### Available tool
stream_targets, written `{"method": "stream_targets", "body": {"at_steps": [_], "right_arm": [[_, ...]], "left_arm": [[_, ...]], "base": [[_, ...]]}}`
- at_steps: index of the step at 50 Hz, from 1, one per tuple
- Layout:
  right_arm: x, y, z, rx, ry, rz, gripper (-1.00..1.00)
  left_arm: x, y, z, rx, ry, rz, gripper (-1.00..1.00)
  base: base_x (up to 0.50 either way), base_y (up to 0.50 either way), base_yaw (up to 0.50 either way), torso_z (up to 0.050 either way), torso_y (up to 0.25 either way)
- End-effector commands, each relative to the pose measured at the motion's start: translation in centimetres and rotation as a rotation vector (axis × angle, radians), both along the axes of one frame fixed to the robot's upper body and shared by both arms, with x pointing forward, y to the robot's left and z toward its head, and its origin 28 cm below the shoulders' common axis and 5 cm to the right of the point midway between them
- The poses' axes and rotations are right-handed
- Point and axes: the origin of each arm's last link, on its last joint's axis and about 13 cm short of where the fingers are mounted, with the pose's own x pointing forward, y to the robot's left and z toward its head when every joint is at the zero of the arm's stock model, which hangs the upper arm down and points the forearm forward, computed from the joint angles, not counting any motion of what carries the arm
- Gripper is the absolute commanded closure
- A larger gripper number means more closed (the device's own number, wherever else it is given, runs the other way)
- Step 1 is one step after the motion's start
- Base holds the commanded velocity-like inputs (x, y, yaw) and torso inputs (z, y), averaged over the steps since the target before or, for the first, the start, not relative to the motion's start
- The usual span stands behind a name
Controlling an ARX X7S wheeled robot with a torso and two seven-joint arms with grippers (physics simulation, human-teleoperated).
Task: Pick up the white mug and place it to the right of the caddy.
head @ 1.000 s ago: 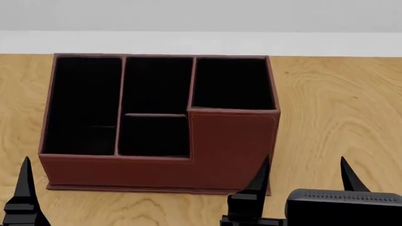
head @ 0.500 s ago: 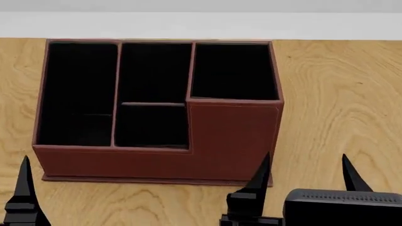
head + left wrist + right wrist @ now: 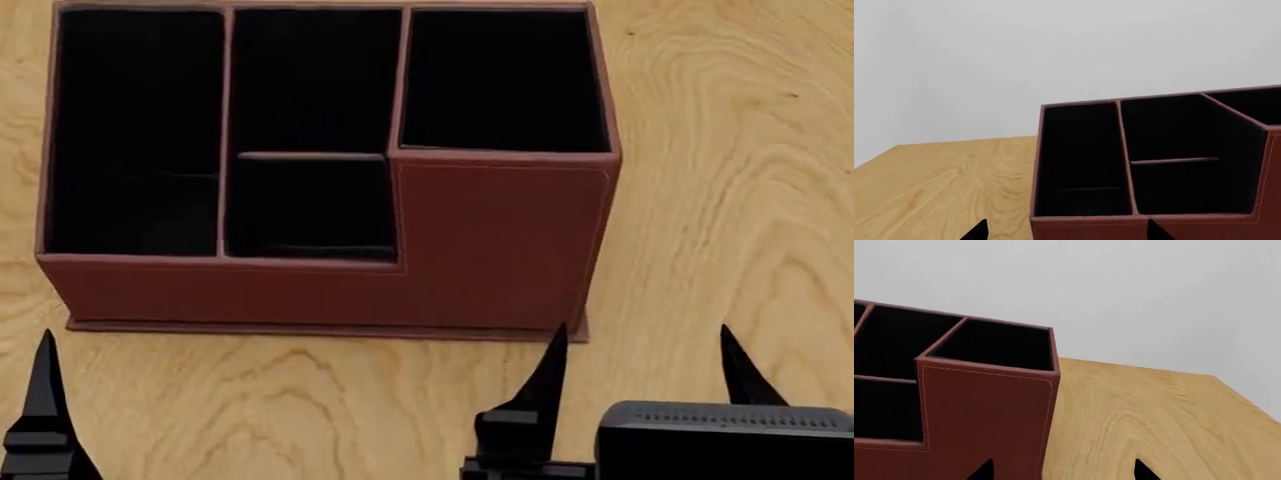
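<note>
The caddy [image 3: 494,240] is a large reddish-brown box with black-lined compartments and a taller right corner section, standing on the wooden table [image 3: 721,200]. It also shows in the left wrist view [image 3: 1201,229] and the right wrist view [image 3: 987,415]. The white mug is not in any view. My left gripper [image 3: 1066,232] is open and empty, in front of the caddy's left part; one of its fingertips [image 3: 47,400] shows in the head view. My right gripper [image 3: 643,350] is open and empty, in front of the caddy's right front corner, and its fingertips also show in the right wrist view [image 3: 1064,471].
Bare wood tabletop [image 3: 1141,410] lies to the right of the caddy, and more tabletop [image 3: 941,180] lies to its left. A plain pale wall [image 3: 1121,290] rises behind the table's far edge.
The head view has tilted down: the caddy has slid up the picture and the back wall has left the view. Both grippers hold the same places in the view.
</note>
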Motion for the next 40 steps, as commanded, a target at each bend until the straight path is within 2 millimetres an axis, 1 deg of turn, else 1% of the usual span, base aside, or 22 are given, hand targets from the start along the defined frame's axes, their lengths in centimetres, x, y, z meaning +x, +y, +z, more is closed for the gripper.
{"method": "stream_targets", "body": {"at_steps": [1, 11, 20, 25, 30, 34, 38, 40], "right_arm": [[-0.2, 0.1, 0.0, 0.0, 0.007, 0.008, -1.0], [-0.5, 0.2, 0.3, -0.003, 0.009, 0.015, -1.0], [-1.4, 0.4, 1.7, -0.011, -0.007, 0.046, -1.0], [-2.0, 0.3, 2.5, -0.002, -0.009, 0.076, -1.0], [-2.5, -0.1, 3.2, 0.004, -0.001, 0.106, -1.0], [-2.9, -0.7, 4.2, -0.014, 0.008, 0.114, -1.0], [-3.1, -0.8, 5.1, -0.057, 0.033, 0.141, -1.0], [-3.1, -0.9, 5.4, -0.087, 0.043, 0.146, -1.0]], "left_arm": [[-0.1, 0.1, -0.1, 0.004, 0.001, 0.003, -1.0], [-0.3, 0.0, 0.0, 0.015, 0.001, 0.001, -1.0], [-0.9, 0.2, 0.6, 0.032, -0.011, 0.006, -1.0], [-1.0, 0.7, 0.8, 0.054, -0.012, 0.024, -1.0], [-1.1, 1.1, 1.6, 0.082, -0.016, 0.025, -1.0], [-1.5, 1.2, 2.2, 0.102, -0.011, 0.016, -1.0], [-1.8, 1.4, 2.6, 0.158, -0.005, -0.002, -1.0], [-2.0, 1.6, 3.0, 0.158, -0.006, -0.003, -1.0]], "base": [[0.0, 0.0, 0.0, 0.0, -0.166], [0.0, 0.0, 0.0, 0.0, -0.166], [0.0, 0.0, 0.0, 0.0, -0.166], [0.0, 0.0, 0.0, 0.0, 0.0], [0.0, 0.0, 0.0, 0.0, 0.0], [0.0, 0.0, 0.0, 0.0, 0.0], [0.0, 0.0, 0.0, 0.0, 0.0], [0.0, 0.0, 0.0, 0.0, 0.0]]}}
